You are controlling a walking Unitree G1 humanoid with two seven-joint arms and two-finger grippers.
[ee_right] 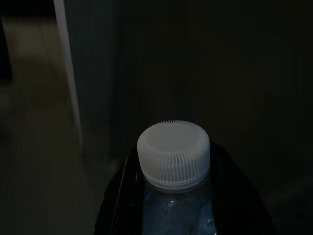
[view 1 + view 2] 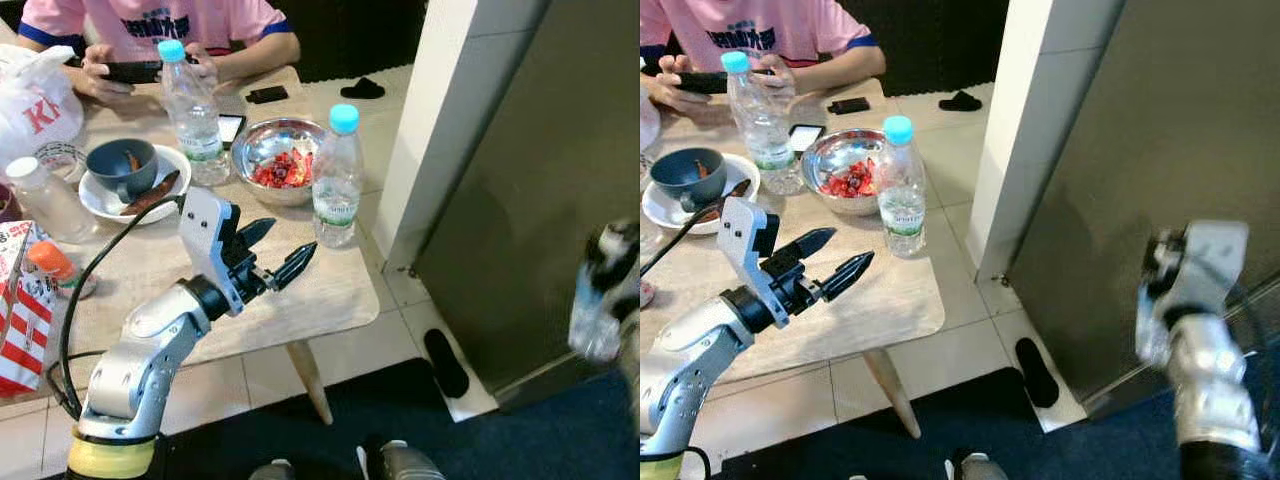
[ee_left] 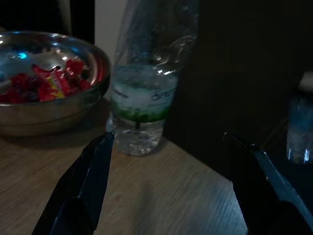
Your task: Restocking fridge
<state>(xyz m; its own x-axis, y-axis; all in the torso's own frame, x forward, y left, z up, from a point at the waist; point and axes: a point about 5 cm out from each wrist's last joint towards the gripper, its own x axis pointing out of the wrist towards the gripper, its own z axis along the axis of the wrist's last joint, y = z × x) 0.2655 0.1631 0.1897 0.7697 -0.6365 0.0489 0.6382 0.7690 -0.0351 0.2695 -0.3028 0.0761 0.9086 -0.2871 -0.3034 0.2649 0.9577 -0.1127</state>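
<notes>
A wooden table [image 2: 330,300] fills the left of the scene. On its far left sit a red-and-white carton [image 2: 22,310] and a white plate [image 2: 100,200] holding a dark blue bowl [image 2: 120,165]. Behind them a person in a pink shirt [image 2: 150,20] holds a phone [image 2: 135,71] in both hands. A blue-capped water bottle [image 2: 192,115] stands just beside the plate. Further right is a steel bowl [image 2: 262,140] of red snacks, and touching its rim stands a second blue-capped water bottle [image 2: 337,177], upright near the table's right edge.

The left gripper [image 2: 277,252] hovers low over the table, near this second bottle, its two black fingers spread apart and empty; the left wrist view shows that bottle between the fingertips, further off.

To the right stands the fridge [image 2: 540,180], its dark grey door closed. At the far right, in front of the door, the right gripper [image 1: 176,196] is clamped on a third bottle [image 1: 173,154], white-capped and blurred.
</notes>
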